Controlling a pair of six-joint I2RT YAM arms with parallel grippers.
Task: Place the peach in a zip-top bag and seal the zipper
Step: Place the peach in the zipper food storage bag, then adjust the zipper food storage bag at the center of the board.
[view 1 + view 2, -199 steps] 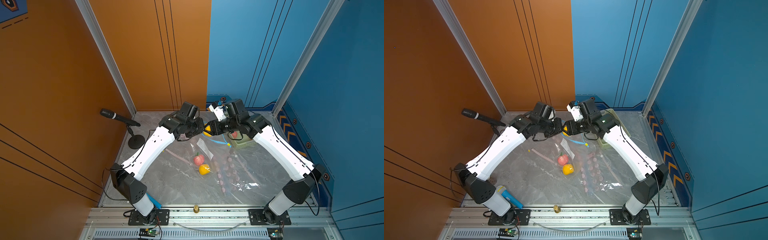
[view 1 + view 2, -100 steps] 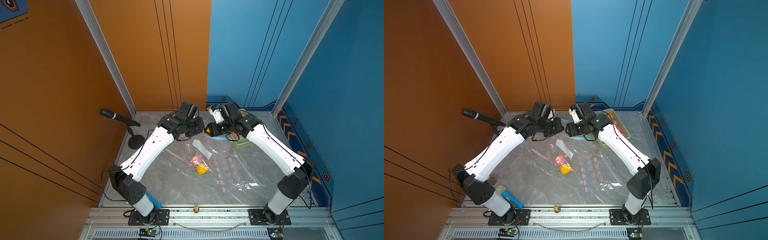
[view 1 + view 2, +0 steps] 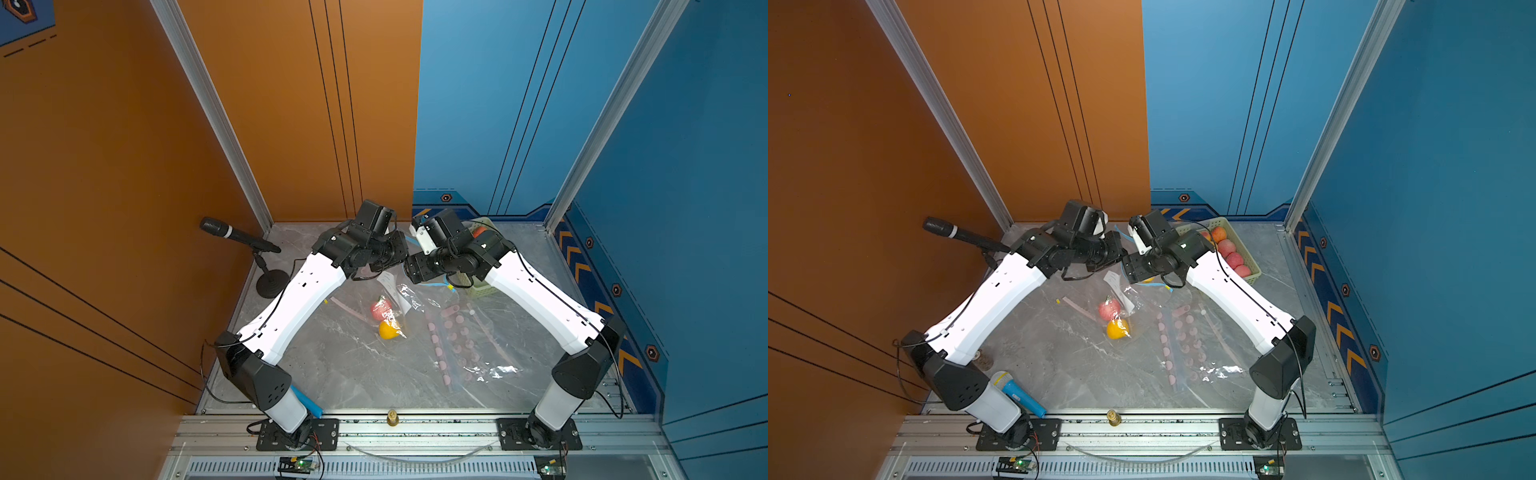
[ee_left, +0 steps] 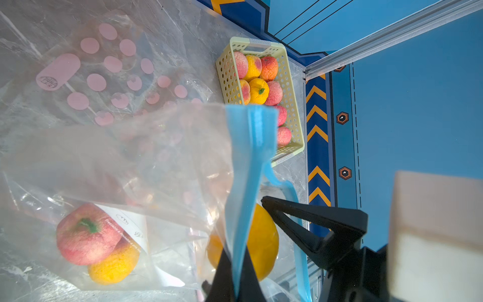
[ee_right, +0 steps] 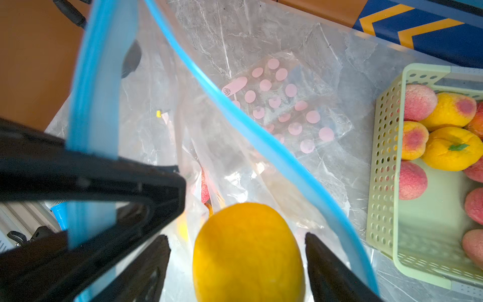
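Checking both top views: left gripper [image 3: 399, 255] and right gripper [image 3: 415, 272] meet nose to nose above the far worktop [image 3: 353, 374]. The zip-top bag [image 3: 401, 297] hangs below them. Jaw state is not readable from here. A basket [image 3: 1248, 253] of spare fruit sits just beside the right arm.

Left wrist view: left gripper is pressed together on the blue zipper strip [image 4: 252, 146], holding one lip of the mouth up. The peach [image 4: 262, 240], yellow, sits just behind that strip. Two fruits [image 4: 88, 235] lie at the bag's bottom.

Right wrist view: right gripper is spread, with a gap showing between one finger [image 5: 151, 261] and the peach. The peach sits at the mouth, between the two blue lips.

Judgement: release-into-bag step. The next move calls for drawing the right gripper clear without snagging film, then pinching both lips together and running along the zipper.
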